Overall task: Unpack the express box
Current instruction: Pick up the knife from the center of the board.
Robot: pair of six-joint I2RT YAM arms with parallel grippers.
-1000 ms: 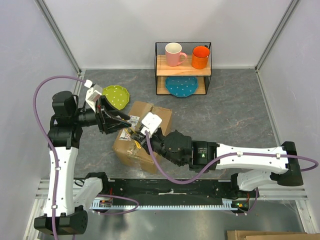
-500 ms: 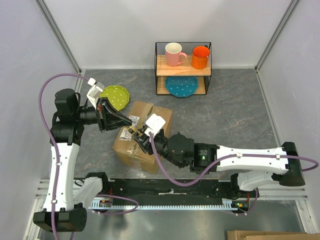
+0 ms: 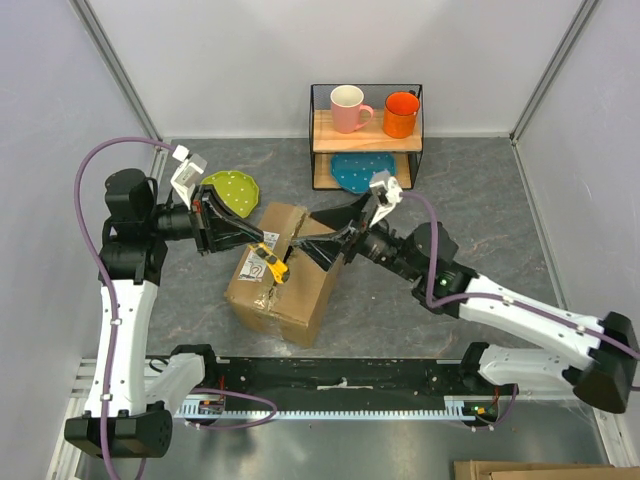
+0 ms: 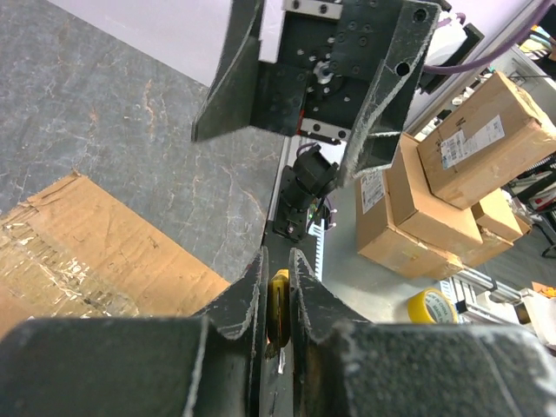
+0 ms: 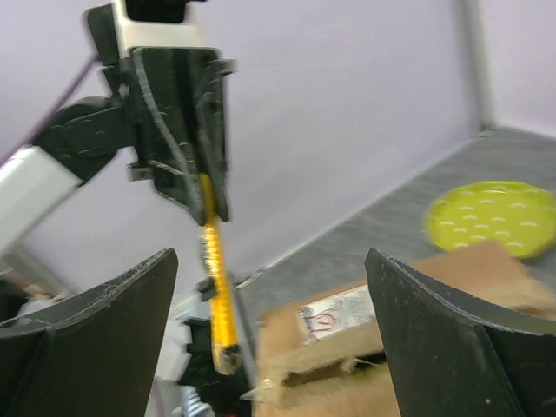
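Partway through: left gripper point(image 4: 276, 280) is pinching a yellow cutter point(image 3: 272, 263) in its jaws, right gripper point(image 3: 320, 232) is gaping empty, and the express box point(image 3: 285, 292) is looking unopened.

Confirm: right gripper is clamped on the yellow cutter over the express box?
No. It is the left gripper that is clamped on the yellow cutter over the express box; the left wrist view shows the cutter between its fingers. The right gripper is open and empty.
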